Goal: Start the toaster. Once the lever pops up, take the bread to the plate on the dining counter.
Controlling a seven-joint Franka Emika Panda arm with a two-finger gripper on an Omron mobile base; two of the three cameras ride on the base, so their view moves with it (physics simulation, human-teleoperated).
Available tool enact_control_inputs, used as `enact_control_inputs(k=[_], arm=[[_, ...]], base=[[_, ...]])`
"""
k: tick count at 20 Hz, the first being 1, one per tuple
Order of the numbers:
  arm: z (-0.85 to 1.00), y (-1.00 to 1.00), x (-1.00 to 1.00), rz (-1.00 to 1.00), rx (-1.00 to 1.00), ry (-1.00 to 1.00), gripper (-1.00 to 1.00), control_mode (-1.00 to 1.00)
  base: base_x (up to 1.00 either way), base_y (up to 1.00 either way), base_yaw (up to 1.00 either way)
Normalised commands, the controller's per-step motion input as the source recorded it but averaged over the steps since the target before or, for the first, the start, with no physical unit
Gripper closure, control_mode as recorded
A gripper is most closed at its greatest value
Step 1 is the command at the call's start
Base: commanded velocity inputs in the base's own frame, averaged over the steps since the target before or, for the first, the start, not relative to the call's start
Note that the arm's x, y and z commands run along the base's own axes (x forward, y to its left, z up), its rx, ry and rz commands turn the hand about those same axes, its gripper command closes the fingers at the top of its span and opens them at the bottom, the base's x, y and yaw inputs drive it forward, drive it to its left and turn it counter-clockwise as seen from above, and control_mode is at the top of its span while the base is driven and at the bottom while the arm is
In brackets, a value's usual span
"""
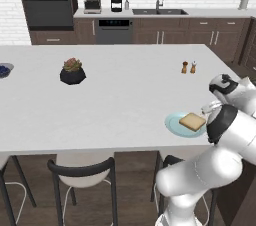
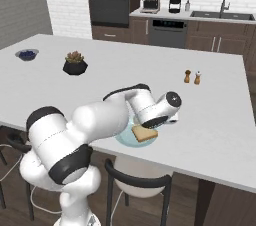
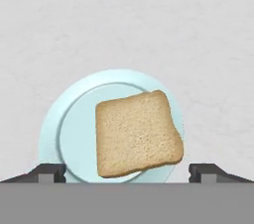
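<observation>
Bread lying flat on plate, slightly toward one rim, near the edge of the dining counter. Hand directly above, fingers wide apart, holding nothing. Slice judged light, stiff, crumbly, not slippery; best taken lightly across two opposite crust edges.
</observation>
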Motion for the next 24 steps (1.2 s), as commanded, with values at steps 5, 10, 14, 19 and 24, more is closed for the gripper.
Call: enact_control_inputs(k=[5, 10, 14, 19, 24], arm=[[0.58, 0.27, -0.71, 0.00, -0.14, 0.00, -1.00, -1.00], [0.61, 0.68, -1.00, -0.04, -0.21, 0.00, -1.00, -1.00], [0.18, 0.36, -1.00, -0.25, -0.17, 0.01, -1.00, -1.00], [0.04, 0.33, -1.00, -0.26, -0.17, -0.02, -1.00, -1.00], [0.13, 0.20, -1.00, -0.18, -0.03, -0.07, -1.00, -1.00]], base=[[0.00, 0.00, 0.00], [0.00, 0.00, 0.00], [0.00, 0.00, 0.00], [0.00, 0.00, 0.00], [0.00, 0.00, 0.00]])
